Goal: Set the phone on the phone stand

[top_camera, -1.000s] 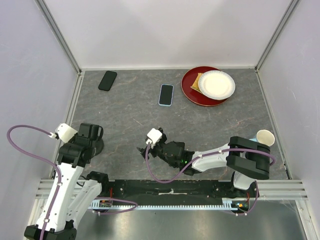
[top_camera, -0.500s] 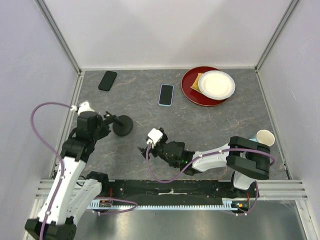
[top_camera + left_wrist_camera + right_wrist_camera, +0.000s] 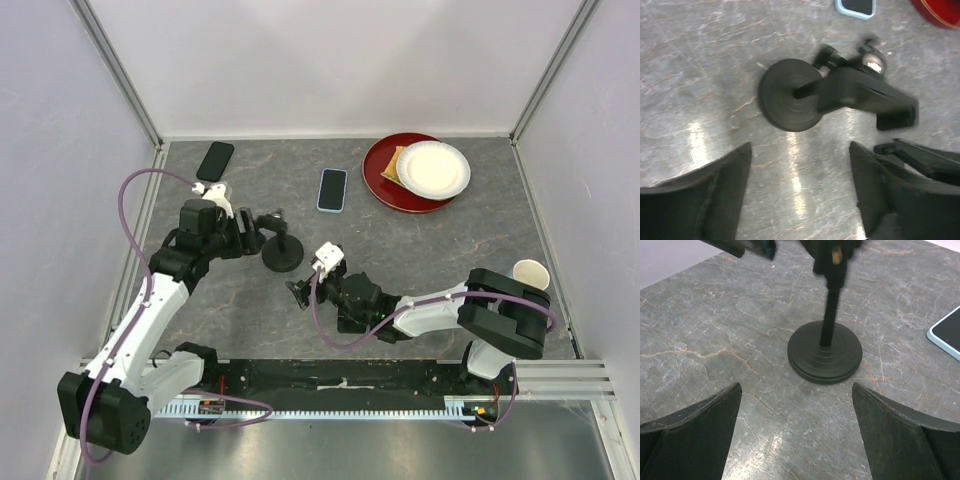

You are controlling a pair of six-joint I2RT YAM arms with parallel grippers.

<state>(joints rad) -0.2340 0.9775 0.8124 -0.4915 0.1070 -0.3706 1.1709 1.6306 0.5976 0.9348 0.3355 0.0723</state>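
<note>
phone (image 3: pixel 332 190) in a pale blue case lies flat on the grey table (image 3: pixel 430 250), at one o'clock from the phone stand (image 3: pixel 283 256) and well apart from it. the stand is upright on its round base. left gripper (image 3: pixel 799 150) sits at ten o'clock of the stand, jaws spread wide, holding nothing. right gripper (image 3: pixel 796 390) sits at five o'clock, also spread wide and empty.

Overhead light was even; glare streaked my grey marbled tabletop (image 3: pixel 796 172), and the black round-based phone stand (image 3: pixel 790 95) looked blurred.
</note>
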